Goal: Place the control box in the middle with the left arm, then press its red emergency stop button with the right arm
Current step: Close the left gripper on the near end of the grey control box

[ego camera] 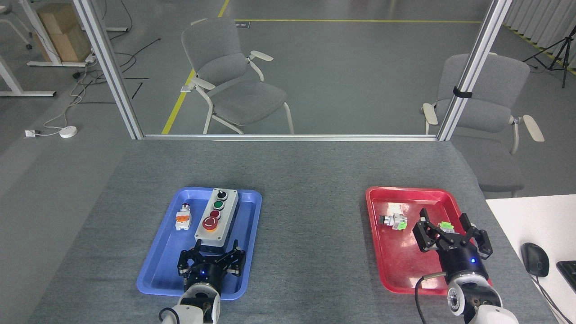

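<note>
The control box [216,218] lies lengthwise in the blue tray [157,265], light grey on a black base. Its red emergency stop button [210,222] is the button nearest me, with the small red, green and black ones beyond it. My left gripper [216,247] is open at the box's near end, one finger on each side of the black base. My right gripper [444,219] hovers open over the red tray [396,265], holding nothing. The middle [310,234] is bare grey cloth between the two trays.
A small orange-and-white switch part [183,218] lies left of the box in the blue tray. Two loose parts, one black and white [390,220] and one green [445,224], sit in the red tray. A white table with a mouse [534,258] is at the right.
</note>
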